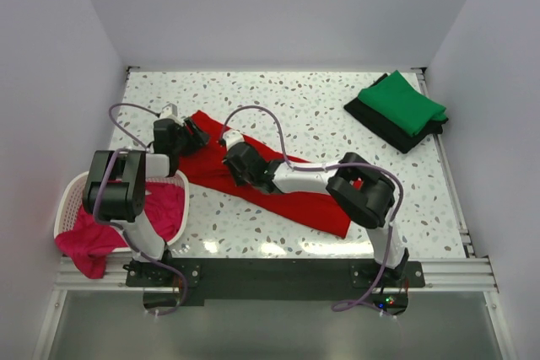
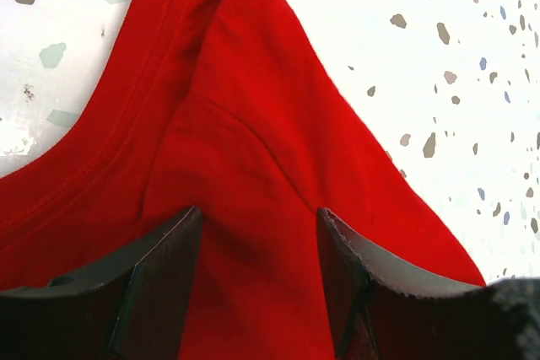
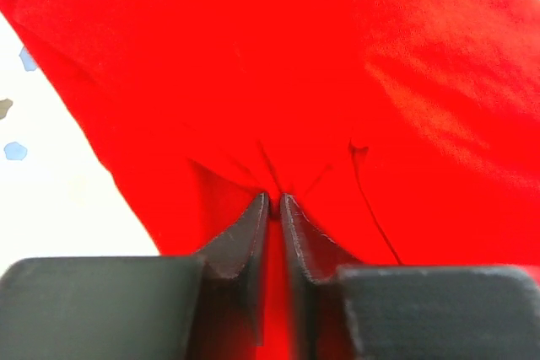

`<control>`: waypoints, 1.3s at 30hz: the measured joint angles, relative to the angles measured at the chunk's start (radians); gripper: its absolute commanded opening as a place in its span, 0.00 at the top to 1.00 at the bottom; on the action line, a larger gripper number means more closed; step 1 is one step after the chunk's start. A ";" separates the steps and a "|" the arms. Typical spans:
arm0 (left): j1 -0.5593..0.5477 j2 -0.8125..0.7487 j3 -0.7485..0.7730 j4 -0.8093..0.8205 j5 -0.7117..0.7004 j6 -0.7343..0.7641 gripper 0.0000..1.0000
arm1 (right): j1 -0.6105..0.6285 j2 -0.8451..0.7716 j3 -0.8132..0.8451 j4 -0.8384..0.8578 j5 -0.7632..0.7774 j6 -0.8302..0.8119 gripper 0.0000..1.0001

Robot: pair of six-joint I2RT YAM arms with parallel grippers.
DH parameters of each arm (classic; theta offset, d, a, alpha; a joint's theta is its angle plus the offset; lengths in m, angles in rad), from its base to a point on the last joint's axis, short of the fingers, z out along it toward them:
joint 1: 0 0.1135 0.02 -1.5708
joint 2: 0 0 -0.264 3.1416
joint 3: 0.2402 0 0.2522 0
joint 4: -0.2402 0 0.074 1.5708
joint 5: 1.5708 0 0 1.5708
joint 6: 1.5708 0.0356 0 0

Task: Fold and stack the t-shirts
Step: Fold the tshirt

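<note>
Stack begun: green t-shirt laid on black t-shirt. Red t-shirt unfolded, pinched by closed right hand; left hand spread above it, empty. Pink t-shirt pending.

- The red t-shirt was a plain bright red with no print, and its seam stitching matched the cloth.
- The green t-shirt was a solid mid green.
- The black t-shirt was plain black.
- The pink t-shirt was a solid magenta-pink.
- The basket was white, with an open lattice pattern.
- The table was white, speckled with grey, brown and pale blue flecks.
- The arms were black and white, and their cables were lilac-purple.
- The left gripper and right gripper had matte charcoal-black fingers.
- The walls were a pale grey with a faint lilac tint.
</note>
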 measured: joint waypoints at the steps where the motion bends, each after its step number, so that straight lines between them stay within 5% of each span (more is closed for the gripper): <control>1: 0.000 0.000 0.000 0.000 -0.001 0.000 0.38 | 0.000 -0.013 -0.009 -0.005 0.000 0.003 0.68; 3: -0.001 0.000 0.000 0.000 -0.005 0.002 0.36 | 0.000 -0.046 -0.029 -0.019 0.003 0.003 0.56; 10: -0.031 -0.016 0.024 -0.040 -0.040 0.014 0.31 | -0.001 -0.176 -0.082 -0.074 0.075 -0.010 0.38; 23: -0.139 -0.161 0.026 -0.078 -0.086 0.048 0.24 | -0.227 -0.361 -0.377 -0.086 0.106 0.031 0.36; 39: -0.171 0.115 0.151 -0.017 0.034 0.056 0.27 | -0.285 -0.402 -0.501 -0.106 0.082 0.205 0.36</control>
